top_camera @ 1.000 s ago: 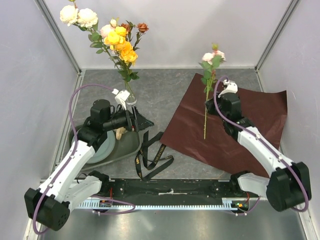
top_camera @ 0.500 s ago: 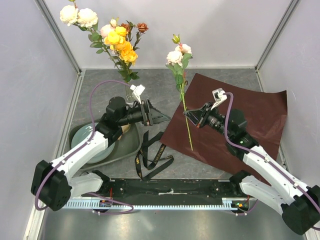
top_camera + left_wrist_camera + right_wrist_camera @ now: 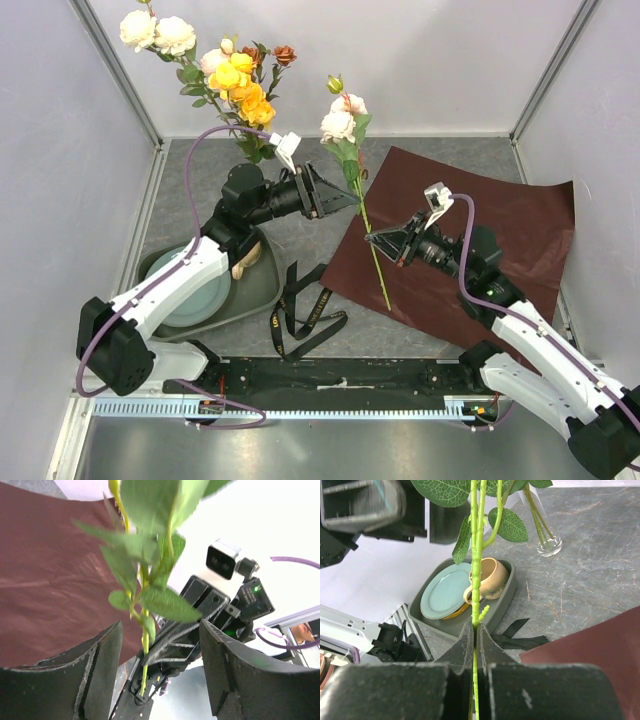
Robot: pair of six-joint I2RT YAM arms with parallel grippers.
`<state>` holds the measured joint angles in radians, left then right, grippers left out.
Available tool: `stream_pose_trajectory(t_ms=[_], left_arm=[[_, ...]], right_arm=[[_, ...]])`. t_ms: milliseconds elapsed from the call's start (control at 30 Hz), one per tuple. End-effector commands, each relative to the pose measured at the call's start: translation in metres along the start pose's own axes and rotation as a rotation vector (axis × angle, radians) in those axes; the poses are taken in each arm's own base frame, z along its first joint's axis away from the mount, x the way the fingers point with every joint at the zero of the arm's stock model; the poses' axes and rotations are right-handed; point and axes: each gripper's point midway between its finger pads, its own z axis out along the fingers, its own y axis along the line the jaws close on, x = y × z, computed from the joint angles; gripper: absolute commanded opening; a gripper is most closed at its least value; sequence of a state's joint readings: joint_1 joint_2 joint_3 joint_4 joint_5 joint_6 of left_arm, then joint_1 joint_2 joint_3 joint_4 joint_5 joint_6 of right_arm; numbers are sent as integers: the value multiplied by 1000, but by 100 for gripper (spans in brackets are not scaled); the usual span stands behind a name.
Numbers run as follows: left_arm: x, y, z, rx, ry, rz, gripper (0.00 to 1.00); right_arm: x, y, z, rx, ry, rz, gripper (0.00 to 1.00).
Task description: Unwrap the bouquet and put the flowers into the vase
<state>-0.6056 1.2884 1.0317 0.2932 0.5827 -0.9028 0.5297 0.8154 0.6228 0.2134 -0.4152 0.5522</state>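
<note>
The right end effector (image 3: 372, 238), clamped shut on the lower stem of 1 pink-cream flower (image 3: 338, 124), holds it upright above the paper (image 3: 505, 225), seemingly so the left end effector (image 3: 348, 197), open astride its leaves, can carry it to the vase (image 3: 547, 542).

- Top external: high behind the near edge, looking down on the whole desk (image 3: 310, 240) and the maroon paper (image 3: 500, 240)
- Left wrist: close up, facing over the paper
- Right wrist: close up, facing away from the paper
- All share the flower stem (image 3: 372, 250) at the paper's edge
</note>
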Motion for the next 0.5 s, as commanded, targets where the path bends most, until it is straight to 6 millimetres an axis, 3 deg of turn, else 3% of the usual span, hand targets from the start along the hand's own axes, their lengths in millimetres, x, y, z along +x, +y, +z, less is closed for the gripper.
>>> stream_pose_trajectory(t_ms=[0,100,467], left_arm=[[-20,-9,11,-11,-18,61,71],[-26,-8,14,-34,-15,75,72],[-40,4,24,-115,-13,125,40]], right_arm=[[-2,12,-3,-53,-13,-42,0],[-3,14,-3,-58,-13,-46,0],[-4,17,-4,-57,-4,-78,0]])
